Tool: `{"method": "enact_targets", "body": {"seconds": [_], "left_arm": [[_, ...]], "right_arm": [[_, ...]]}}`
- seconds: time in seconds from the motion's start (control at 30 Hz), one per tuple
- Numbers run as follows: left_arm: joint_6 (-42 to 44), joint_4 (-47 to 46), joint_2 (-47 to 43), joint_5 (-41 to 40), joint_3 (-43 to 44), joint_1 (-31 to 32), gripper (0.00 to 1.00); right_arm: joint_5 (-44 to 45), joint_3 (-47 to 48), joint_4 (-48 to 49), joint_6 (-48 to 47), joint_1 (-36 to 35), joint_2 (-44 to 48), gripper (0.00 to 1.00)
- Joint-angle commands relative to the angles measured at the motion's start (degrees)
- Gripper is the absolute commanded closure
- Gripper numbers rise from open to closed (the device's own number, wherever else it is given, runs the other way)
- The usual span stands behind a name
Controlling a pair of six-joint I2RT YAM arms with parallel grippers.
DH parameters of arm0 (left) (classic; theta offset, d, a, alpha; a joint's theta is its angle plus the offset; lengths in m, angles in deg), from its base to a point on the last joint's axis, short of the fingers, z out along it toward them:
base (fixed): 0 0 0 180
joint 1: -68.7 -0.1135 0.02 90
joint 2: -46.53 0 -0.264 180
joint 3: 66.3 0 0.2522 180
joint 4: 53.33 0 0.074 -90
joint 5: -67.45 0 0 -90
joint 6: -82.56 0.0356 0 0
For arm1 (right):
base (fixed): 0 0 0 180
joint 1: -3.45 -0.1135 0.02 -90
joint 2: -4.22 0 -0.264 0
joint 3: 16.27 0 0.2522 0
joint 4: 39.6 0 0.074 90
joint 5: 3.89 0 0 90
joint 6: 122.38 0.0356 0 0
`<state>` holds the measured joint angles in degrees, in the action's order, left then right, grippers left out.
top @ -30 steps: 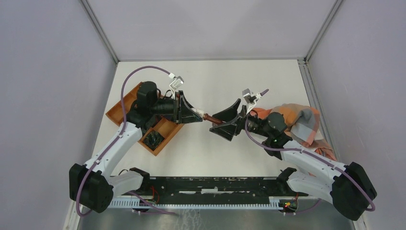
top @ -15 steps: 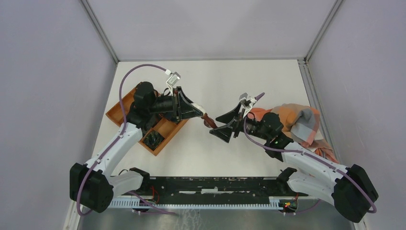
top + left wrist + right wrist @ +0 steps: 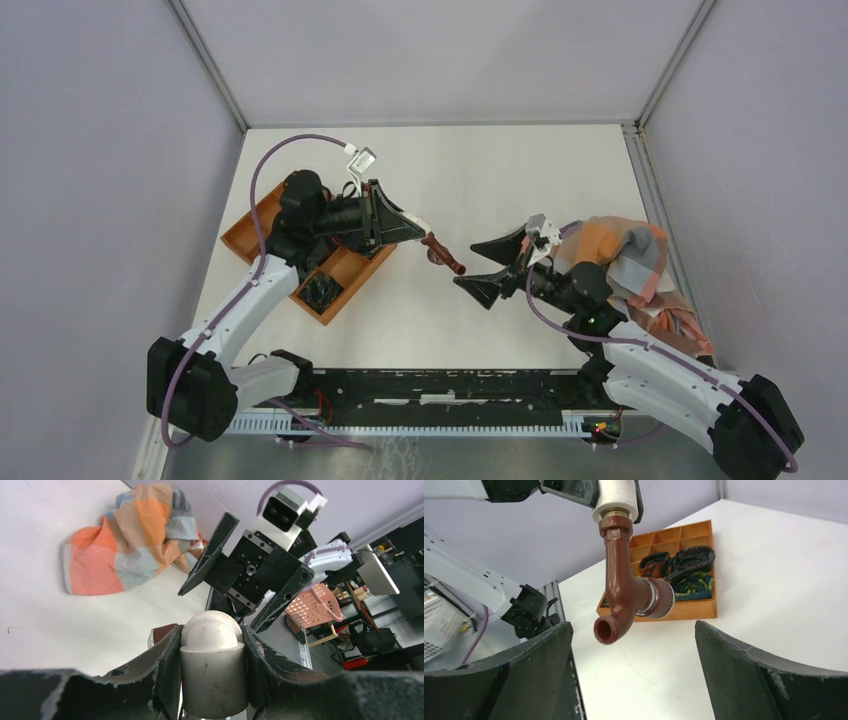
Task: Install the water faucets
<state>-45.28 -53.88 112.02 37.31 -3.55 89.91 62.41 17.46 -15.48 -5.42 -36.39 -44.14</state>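
On my left wrist view the pale end fitting [image 3: 212,667] hid most of the faucet [image 3: 162,632] — I couldn't identify the dark contents of the tray [image 3: 689,611].

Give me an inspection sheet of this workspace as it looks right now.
Surface: white table; no spills seen.
Job's things: reddish-brown bent faucet, held above the table by its pale end fitting.
Clutter: orange-brown compartment tray holding dark coiled items, left; orange-and-grey checked cloth, right.
Tools: left tool shut on the faucet; right tool open, apart from it.
Cables: purple cable looping at each wrist.
Surroundings: grey enclosure walls; pink basket beyond the table.
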Motion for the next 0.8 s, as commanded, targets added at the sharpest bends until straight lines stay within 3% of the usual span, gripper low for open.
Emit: {"method": "enact_targets", "body": {"seconds": [0.0, 0.13, 0.3, 0.57, 0.77], "left_arm": [[-5.2, -4.4, -0.1, -2.1, 0.3, -0.3, 0.98], [-9.8, -6.8, 0.4, -4.4, -0.5, -0.2, 0.98], [-18.4, -13.9, 0.9, -6.6, -2.8, -0.2, 0.98], [-22.2, -15.1, 0.2, -7.8, -3.9, -0.3, 0.98], [-22.9, -15.2, 0.3, -8.0, -4.3, -0.2, 0.98]], "right_arm": [[5.1, -4.3, 11.3, -5.9, -1.1, 3.8, 0.02], [11.2, -2.2, 7.9, -12.0, -5.1, 2.3, 0.02], [19.3, -3.2, 11.8, -16.1, -9.2, -0.4, 0.02], [23.4, -6.4, 28.2, -17.7, -10.6, -7.2, 0.02], [19.2, -3.7, 32.8, -14.7, -10.6, -12.7, 0.18]]}}
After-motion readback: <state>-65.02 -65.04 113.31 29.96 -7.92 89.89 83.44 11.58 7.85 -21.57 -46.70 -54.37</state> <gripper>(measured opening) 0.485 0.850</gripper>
